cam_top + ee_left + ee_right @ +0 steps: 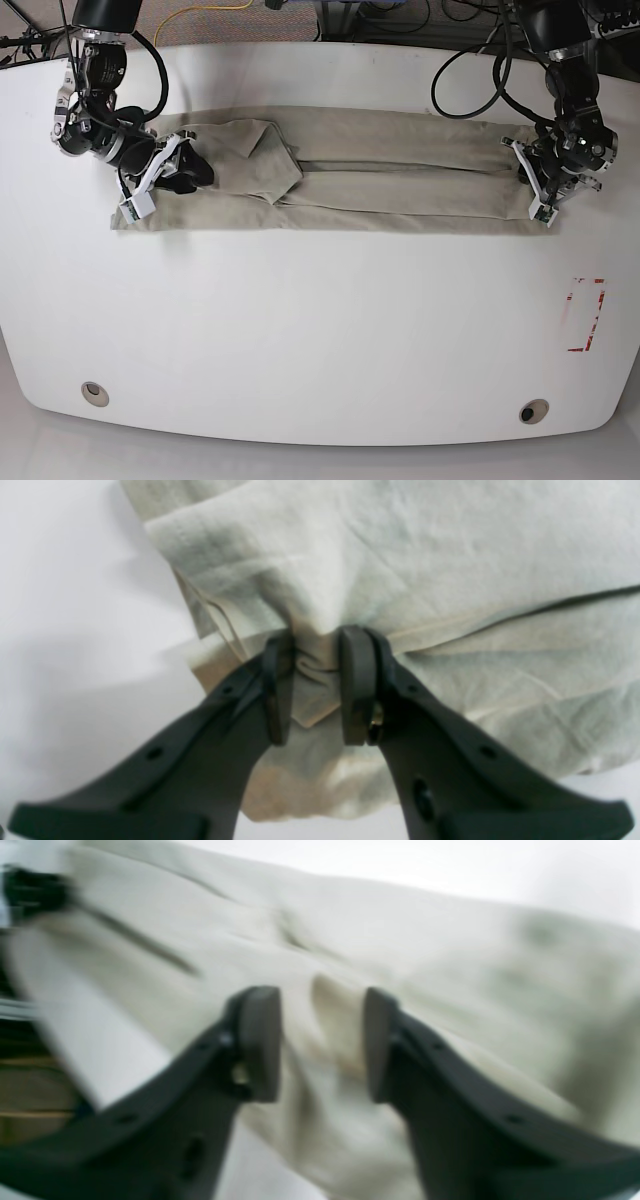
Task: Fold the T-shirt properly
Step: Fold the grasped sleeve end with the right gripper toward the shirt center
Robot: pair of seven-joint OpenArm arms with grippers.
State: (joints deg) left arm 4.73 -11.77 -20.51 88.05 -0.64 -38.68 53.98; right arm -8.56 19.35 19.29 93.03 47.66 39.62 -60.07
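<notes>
Left gripper (316, 680) pinching a bunched tuck of the T-shirt (400, 570), dark fingers (356, 685) pressed in from both sides, cloth puckered up between them. Beyond, at twelve o'clock in that wrist view, layered folds with a dark crease line running off toward three o'clock; bare white table (75, 655) out at nine o'clock.

Right gripper (322, 1045) astride a raised ridge of the same shirt, pads (260, 1040) standing apart with pale fabric between; badly blurred, so cannot tell whether merely parted or already nipping the ridge. Past it, cloth filling the view toward twelve and three o'clock; a dark blurred shape at ten o'clock.

From the base view: nearest edge of the table at six o'clock, carrying two small round fittings, one at seven o'clock (95, 392) and one at five o'clock (532, 411). A red rectangular marking (586, 315) at four o'clock, well apart from the cloth. Farther up, shirt lying as a long narrow band across the table, a folded flap over it toward ten o'clock. Right gripper (180, 170) at the nine o'clock end, left gripper (537, 180) at the three o'clock end. Cables (470, 60) trailing at twelve to one o'clock behind.
</notes>
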